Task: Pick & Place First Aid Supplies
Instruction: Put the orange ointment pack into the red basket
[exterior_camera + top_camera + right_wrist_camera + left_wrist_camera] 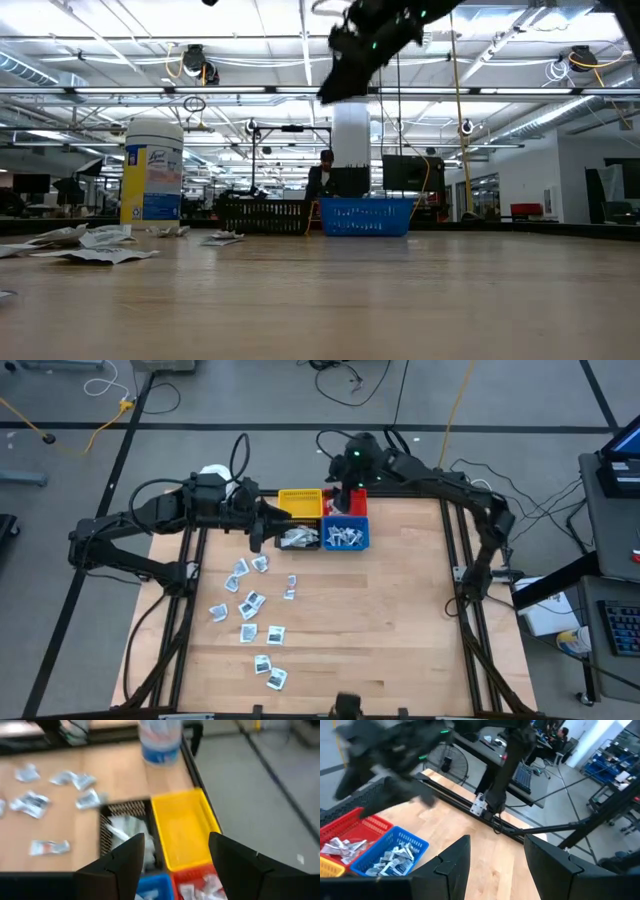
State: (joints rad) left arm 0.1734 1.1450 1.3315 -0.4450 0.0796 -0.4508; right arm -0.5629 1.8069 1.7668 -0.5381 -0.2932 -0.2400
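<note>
Two dark arms at a pale wooden table (400,620), looked down on from above. Found farthest left a white-lidded round jar (212,472) at the table's back edge. Showed, in front of it, the left gripper (262,532) stretched toward the middle and stopped just beside the black bin (298,540), fingers spread with nothing between them. Saw roughly a dozen loose first aid packets (250,605), small, flat and white with dark marks, scattered over the table's left half, nearer the front edge than the left gripper and apart from the bins. Counted four small square bins packed together at back centre: yellow bin (300,503) and red bin (358,507) behind, black bin and blue bin (346,535) in front. Noted more packets heaped inside the black, blue and red bins; could not make out any in the yellow. Found the right gripper (345,495) hung above the red bin, raised clear of it, fingers wide apart and empty. Ended at the right with bare wood.
</note>
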